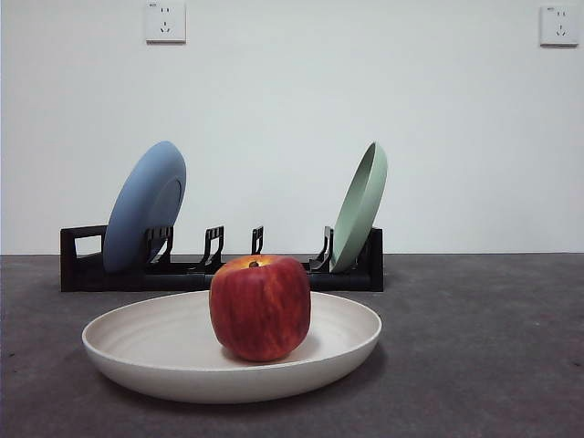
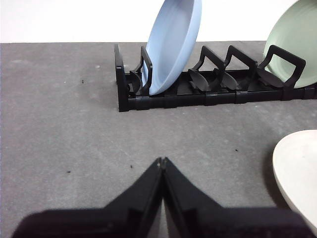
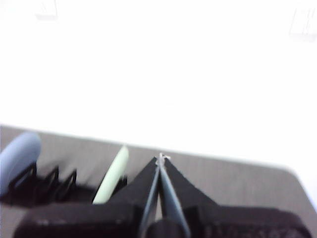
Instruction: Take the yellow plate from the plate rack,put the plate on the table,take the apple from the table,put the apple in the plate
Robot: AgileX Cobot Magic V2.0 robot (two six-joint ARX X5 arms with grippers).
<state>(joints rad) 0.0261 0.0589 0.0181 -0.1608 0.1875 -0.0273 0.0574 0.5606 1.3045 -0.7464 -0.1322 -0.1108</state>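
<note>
Red apple (image 1: 260,307) sits in the yellow plate (image 1: 146,342); left gripper (image 2: 162,161) and right gripper (image 3: 161,158) jaws clenched, empty

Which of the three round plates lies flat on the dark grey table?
The large cream plate, holding the red apple. The light blue plate and the pale green plate stand tilted in the black plastic rack.

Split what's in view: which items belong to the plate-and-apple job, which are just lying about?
Job items:
- yellow plate, flat on the table
- apple, sitting in that plate
- plate rack

Just there:
- blue plate, standing in the rack
- green plate, standing in the rack
- wall sockets
</note>
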